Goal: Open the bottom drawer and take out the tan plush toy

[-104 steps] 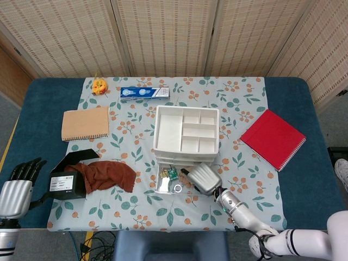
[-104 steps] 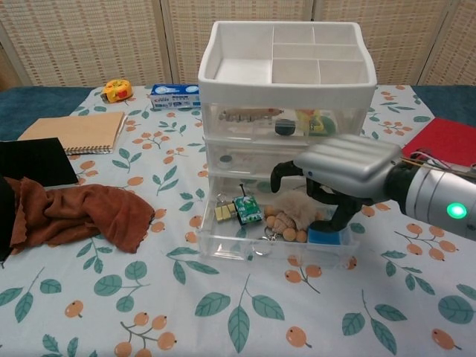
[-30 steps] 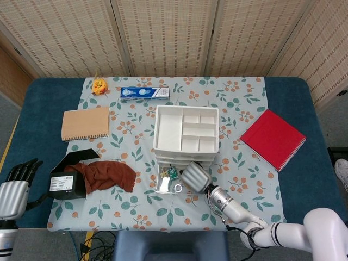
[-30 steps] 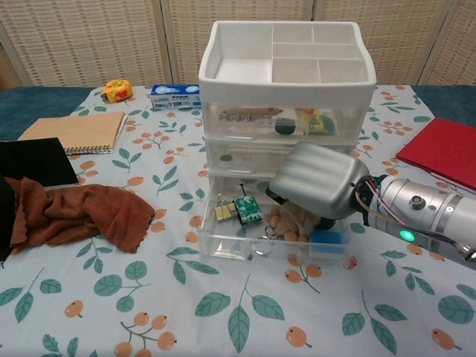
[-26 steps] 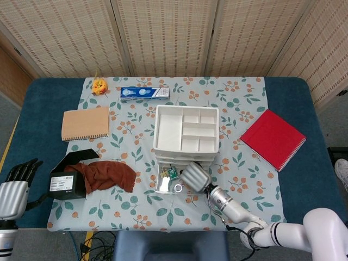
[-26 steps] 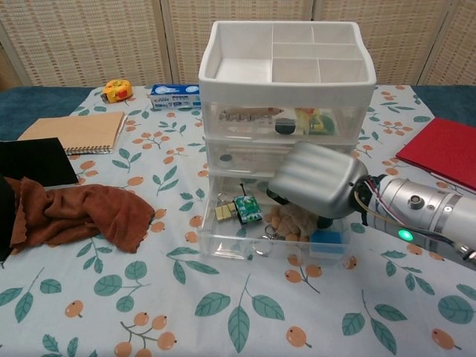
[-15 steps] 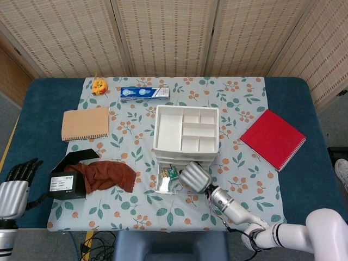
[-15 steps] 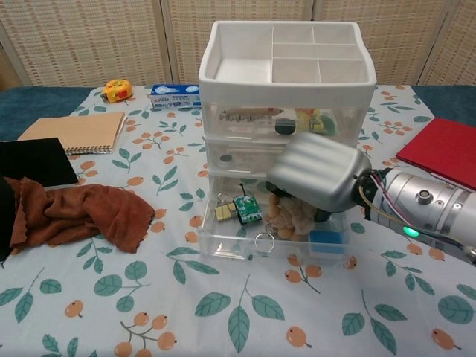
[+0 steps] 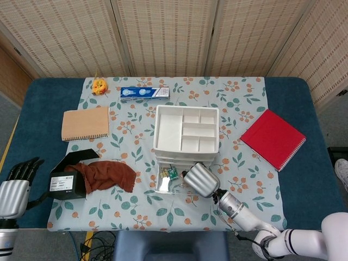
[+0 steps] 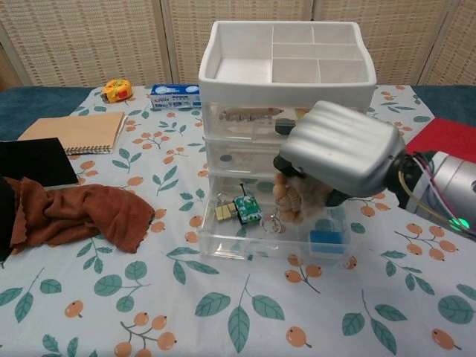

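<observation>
The white drawer unit (image 10: 286,82) (image 9: 186,130) stands mid-table with its clear bottom drawer (image 10: 253,242) (image 9: 165,186) pulled out. My right hand (image 10: 338,156) (image 9: 201,180) hovers above the open drawer and grips the tan plush toy (image 10: 294,197), which hangs under the palm with a metal key ring (image 10: 272,222) dangling from it. The toy is lifted clear of the drawer floor. In the drawer remain a small green circuit board (image 10: 245,208), a yellowish block (image 10: 222,212) and a blue box (image 10: 326,239). My left hand (image 9: 15,187) rests open at the table's left edge, right beside the black box.
A brown cloth (image 10: 71,212) and a black box (image 9: 68,184) lie left of the drawers. A tan notebook (image 9: 85,123), a toothpaste box (image 9: 144,93) and a small yellow toy (image 9: 99,85) sit further back. A red notebook (image 9: 273,138) lies at the right.
My right hand closed on the tan plush toy inside the drawer and has risen, lifting the toy and its key ring out. The left hand stayed put.
</observation>
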You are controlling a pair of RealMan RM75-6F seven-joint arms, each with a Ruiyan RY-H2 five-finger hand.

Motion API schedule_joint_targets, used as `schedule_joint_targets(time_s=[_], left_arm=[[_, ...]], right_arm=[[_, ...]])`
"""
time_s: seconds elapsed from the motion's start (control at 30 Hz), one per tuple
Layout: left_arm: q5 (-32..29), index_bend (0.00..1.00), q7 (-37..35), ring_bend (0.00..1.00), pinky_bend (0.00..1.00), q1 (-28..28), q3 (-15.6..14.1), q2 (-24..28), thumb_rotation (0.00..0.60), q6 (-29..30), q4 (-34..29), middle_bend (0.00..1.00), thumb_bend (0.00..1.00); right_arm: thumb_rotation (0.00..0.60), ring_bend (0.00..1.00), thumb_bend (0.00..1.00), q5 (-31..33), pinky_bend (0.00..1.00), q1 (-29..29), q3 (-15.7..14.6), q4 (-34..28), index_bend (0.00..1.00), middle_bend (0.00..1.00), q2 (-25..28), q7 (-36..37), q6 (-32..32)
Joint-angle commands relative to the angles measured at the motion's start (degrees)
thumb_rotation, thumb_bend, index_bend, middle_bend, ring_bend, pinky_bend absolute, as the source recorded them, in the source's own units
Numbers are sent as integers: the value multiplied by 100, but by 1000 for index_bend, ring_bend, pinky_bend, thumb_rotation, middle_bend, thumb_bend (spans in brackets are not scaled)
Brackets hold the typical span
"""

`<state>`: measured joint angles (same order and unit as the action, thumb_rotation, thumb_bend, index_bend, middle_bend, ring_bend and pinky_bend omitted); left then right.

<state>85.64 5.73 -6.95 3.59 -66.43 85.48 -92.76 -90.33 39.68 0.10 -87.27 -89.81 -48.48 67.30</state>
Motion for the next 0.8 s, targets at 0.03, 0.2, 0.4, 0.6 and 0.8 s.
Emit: schedule_joint_targets(time_s=[0.03,0.2,0.4,0.6,0.8], left_arm=[[14,141,1,130,131,-18,7,-1,600,-11,-10,134,178],[42,141,10,130,131,-44,16,-1,600,-17,-32,134,178],[74,141,94,130,131,-95,18,-5,600,-63,-111,134,178],[82,141,169,130,131,-114,20,16,600,-70,-195,134,178],[39,141,216,130,131,-113,12,41,600,-96,-232,134,178]], right_arm=[[600,1000,531,-223,1000,-226,-84,-269,660,982,304,109,349],[600,1000,531,-318,1000,-572,-166,-467,660,982,745,270,744],[600,1000,531,-51,1000,-905,-168,-248,659,977,944,512,840],[600,1000,531,77,1000,-956,-119,246,613,959,718,780,617],[600,1000,475,349,1000,-975,-37,498,241,909,586,755,305]])
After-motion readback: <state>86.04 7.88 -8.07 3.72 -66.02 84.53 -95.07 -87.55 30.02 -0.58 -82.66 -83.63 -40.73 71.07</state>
